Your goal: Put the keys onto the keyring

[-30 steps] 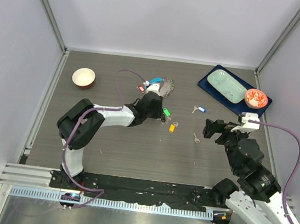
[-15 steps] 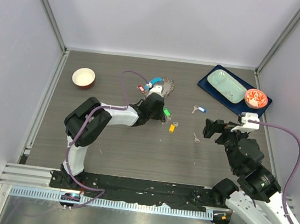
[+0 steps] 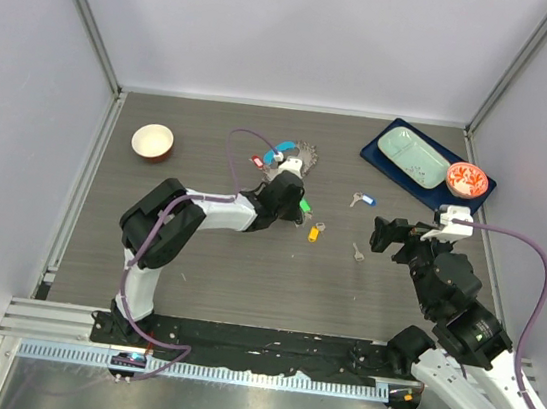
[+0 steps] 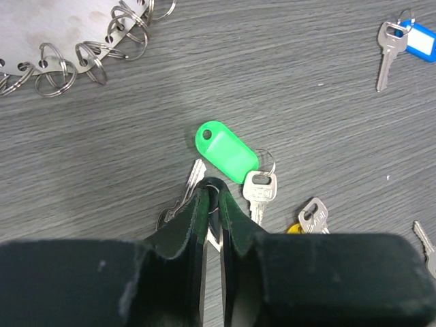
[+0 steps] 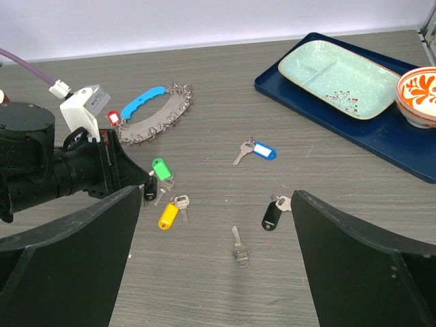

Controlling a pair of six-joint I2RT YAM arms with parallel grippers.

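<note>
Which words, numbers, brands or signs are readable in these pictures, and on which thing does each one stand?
No text can be read anywhere in these views.
green plastic key tag: plain face, nothing written.
blue plastic key tag: white insert, no writing shows.
silver key head beside the green tag: any stamp is too small to read.
red and white bowl: painted ornament only, no letters.

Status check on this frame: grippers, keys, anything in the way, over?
Left gripper closed at black key tag; right gripper open, hovering. Keyring lies apart, other keys loose on table. Green tag crowds the grasp.
</note>
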